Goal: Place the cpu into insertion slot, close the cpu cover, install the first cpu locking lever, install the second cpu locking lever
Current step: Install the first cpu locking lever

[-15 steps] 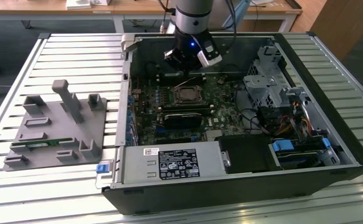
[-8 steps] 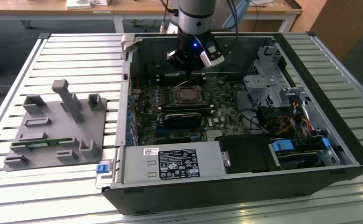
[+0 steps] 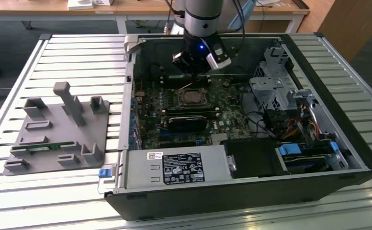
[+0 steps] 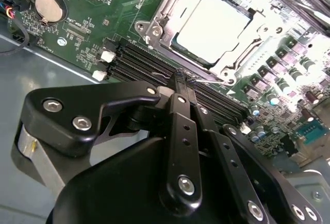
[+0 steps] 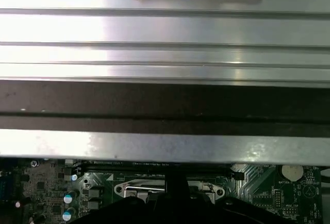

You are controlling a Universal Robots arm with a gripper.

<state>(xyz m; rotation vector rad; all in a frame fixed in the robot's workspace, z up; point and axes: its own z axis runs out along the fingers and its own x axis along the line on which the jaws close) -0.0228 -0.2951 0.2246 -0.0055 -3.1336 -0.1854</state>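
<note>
Two steps look done: the cpu sits in the insertion slot with the cpu cover apparently down over it. Your gripper, jaws pressed together and empty, hovers just beside the socket; levers possibly unlatched.

Printed labels appear but little of the wording can be made out. A black label and a small white barcode sticker sit on the grey power supply box inside the computer case. In the second wrist view, tiny white lettering marks the green circuit board, perhaps part codes, too fine to read.
</note>
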